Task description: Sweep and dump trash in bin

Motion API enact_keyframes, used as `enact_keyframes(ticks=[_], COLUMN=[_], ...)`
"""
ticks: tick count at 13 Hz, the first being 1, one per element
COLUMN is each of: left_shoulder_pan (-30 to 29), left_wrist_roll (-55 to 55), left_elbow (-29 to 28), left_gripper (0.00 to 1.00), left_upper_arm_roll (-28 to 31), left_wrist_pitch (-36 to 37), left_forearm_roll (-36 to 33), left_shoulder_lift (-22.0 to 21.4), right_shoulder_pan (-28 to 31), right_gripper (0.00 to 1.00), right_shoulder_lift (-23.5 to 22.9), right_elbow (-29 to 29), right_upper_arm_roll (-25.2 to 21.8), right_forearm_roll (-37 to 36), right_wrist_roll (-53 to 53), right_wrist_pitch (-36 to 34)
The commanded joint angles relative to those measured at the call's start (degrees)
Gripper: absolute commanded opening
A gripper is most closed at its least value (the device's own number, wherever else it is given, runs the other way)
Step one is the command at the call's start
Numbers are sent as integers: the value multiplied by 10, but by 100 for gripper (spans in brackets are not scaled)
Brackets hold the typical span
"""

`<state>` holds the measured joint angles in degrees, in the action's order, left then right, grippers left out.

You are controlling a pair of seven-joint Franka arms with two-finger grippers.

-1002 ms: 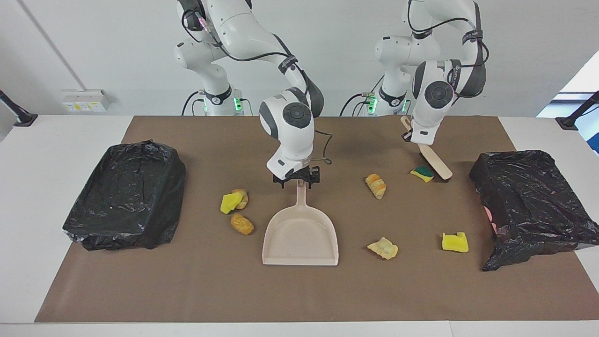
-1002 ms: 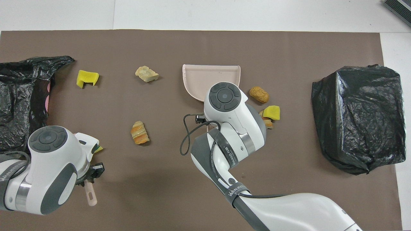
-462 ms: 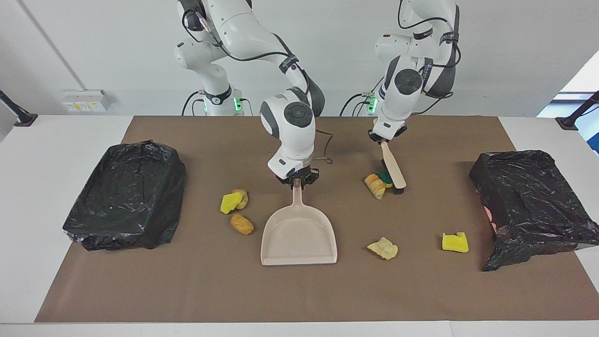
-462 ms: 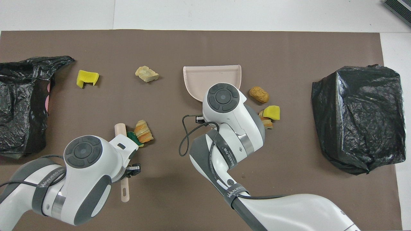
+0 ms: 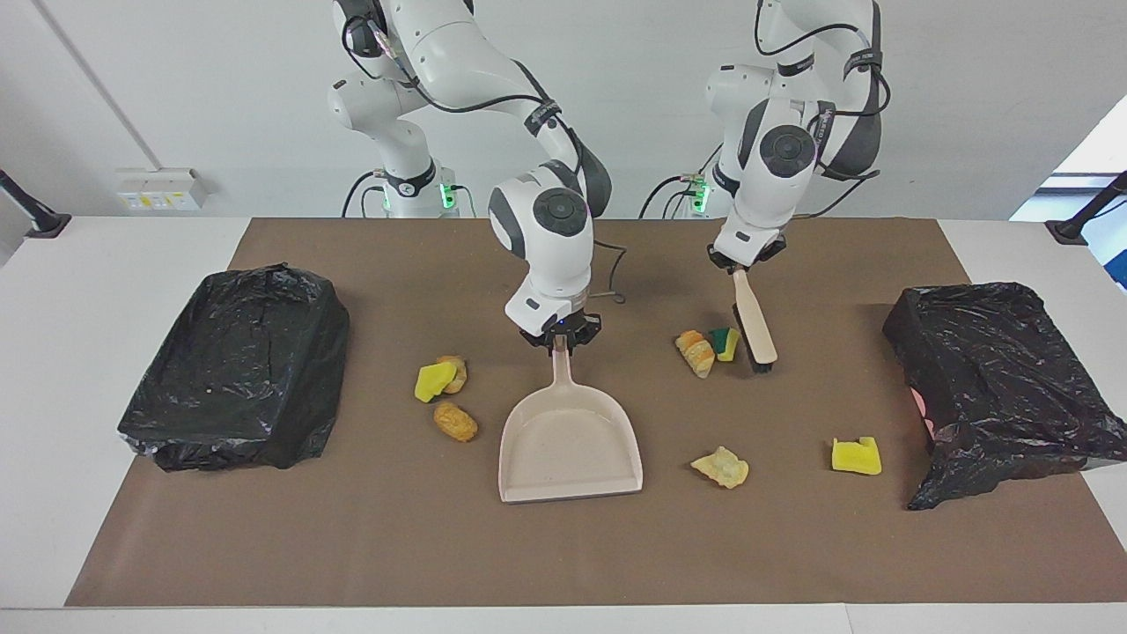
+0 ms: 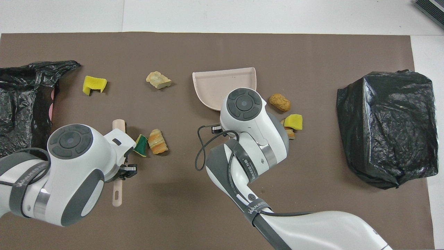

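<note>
My right gripper [image 5: 560,342] is shut on the handle of the beige dustpan [image 5: 570,440], which lies flat mid-table [image 6: 225,86]. My left gripper [image 5: 738,263] is shut on the handle of a wooden brush [image 5: 755,326], whose bristles are just above the mat beside a green-backed sponge [image 5: 725,343] and a bread chunk [image 5: 696,352]. Both scraps also show in the overhead view, the sponge [image 6: 141,150] and the bread chunk [image 6: 158,146]. A tan scrap [image 5: 720,467] and a yellow sponge [image 5: 856,455] lie farther from the robots. Another yellow sponge [image 5: 434,382], a tan chunk [image 5: 454,370] and a nugget [image 5: 455,422] lie beside the dustpan toward the right arm's end.
A bin lined with a black bag [image 5: 995,379] stands at the left arm's end of the brown mat. Another black-bagged bin [image 5: 238,365] stands at the right arm's end. The right arm's cable [image 6: 204,146] hangs over the mat.
The right gripper closed on the dustpan handle and turned the pan slightly. The left arm swept the brush toward the dustpan, pushing the green-backed sponge against the bread chunk.
</note>
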<state>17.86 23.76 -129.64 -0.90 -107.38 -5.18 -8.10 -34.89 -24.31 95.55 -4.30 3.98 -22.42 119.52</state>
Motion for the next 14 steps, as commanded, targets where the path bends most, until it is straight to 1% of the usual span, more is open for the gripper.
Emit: enact_keyframes(ticks=[1,3,4,6,7,9,10,11,14], left_shoulder_pan=[-58,-113,-136,-174,-184,-197,-202,-208,-195], left_wrist_roll=[-62,-125,-167,-218,-230,-234,-234,-235,-239], left_elbow=[55,88,110,180,220,271,273,273,272], left_gripper=[0,0,0,0,0,0,0,0,0], left_upper_arm_roll=[-2,-2,-2,-2,-2,-2,-2,-2,-9], left_wrist_pitch=[4,-27,-45,-59,-61,-85,-113,-127,-131], left_forearm_roll=[-20,-44,-62,-83,-90,-102,-101,-101,-100], left_shoulder_lift=[43,71,93,154,187,249,262,271,279], right_shoulder_pan=[18,34,39,43,42,42,42,42,32], right_gripper=[0,0,0,0,0,0,0,0,0], right_shoulder_lift=[42,70,83,101,106,116,117,117,128], right_elbow=[22,44,53,78,83,108,112,112,133], right_upper_arm_roll=[1,1,-1,1,1,1,1,1,3], right_forearm_roll=[21,10,7,-41,-54,-55,-55,-59,-85], right_wrist_roll=[126,232,290,389,436,498,516,556,594], right_wrist_pitch=[-4,-24,-36,-39,-39,-30,-29,-36,-41])
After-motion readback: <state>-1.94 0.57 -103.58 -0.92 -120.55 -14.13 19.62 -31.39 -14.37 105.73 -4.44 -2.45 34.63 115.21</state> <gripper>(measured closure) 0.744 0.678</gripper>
